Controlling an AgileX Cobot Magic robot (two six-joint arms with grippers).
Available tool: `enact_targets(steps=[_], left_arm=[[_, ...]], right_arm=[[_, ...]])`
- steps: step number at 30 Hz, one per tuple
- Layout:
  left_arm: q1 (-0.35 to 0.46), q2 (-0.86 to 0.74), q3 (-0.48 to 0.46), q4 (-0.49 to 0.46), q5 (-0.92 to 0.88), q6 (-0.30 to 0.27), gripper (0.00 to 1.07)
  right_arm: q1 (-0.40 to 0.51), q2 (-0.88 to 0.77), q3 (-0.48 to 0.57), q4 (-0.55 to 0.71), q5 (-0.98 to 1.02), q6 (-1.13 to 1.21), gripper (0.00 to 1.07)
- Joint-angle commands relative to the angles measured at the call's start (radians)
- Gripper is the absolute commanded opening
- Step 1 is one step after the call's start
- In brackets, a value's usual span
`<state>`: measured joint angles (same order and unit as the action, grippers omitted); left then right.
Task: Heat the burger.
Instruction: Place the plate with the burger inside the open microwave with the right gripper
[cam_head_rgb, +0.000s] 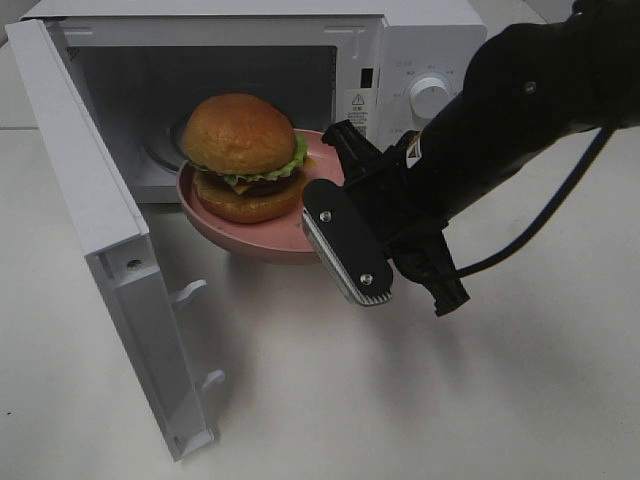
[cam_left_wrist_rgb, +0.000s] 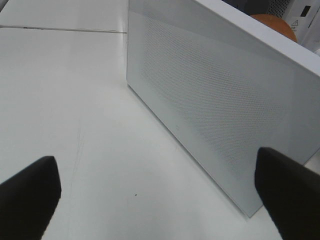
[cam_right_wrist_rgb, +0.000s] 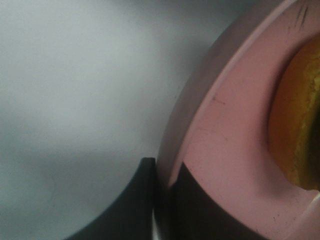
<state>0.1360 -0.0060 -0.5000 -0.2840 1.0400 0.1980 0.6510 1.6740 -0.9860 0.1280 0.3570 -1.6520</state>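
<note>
The burger (cam_head_rgb: 243, 150), with a golden-brown bun, green lettuce and yellow cheese, sits on a round pink plate (cam_head_rgb: 262, 238). My right gripper (cam_head_rgb: 332, 190) is shut on the plate's right rim and holds it at the mouth of the open microwave (cam_head_rgb: 425, 50). The right wrist view shows the fingers (cam_right_wrist_rgb: 134, 202) pinching the plate's rim (cam_right_wrist_rgb: 225, 145), with the bun (cam_right_wrist_rgb: 296, 125) beside them. My left gripper (cam_left_wrist_rgb: 160, 200) is open and empty, low over the table, facing the outside of the microwave door (cam_left_wrist_rgb: 215, 100). It does not show in the exterior high view.
The microwave door (cam_head_rgb: 85, 200) stands wide open to the left, reaching toward the table's front. The white table (cam_head_rgb: 400, 400) spreads in front. The control dial (cam_head_rgb: 432, 97) is on the microwave's right panel, behind my right arm.
</note>
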Motion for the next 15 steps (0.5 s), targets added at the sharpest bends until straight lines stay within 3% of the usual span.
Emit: enact_targets(steps=[1, 15], left_arm=[[0.004, -0.007, 0.003, -0.006, -0.003, 0.002, 0.98], [0.004, -0.007, 0.003, -0.006, -0.003, 0.002, 0.98]], right_arm=[[0.004, 0.038, -0.067, 0.008, -0.058, -0.007, 0.0], [0.004, 0.158, -0.215, -0.055, -0.017, 0.04, 0.0]])
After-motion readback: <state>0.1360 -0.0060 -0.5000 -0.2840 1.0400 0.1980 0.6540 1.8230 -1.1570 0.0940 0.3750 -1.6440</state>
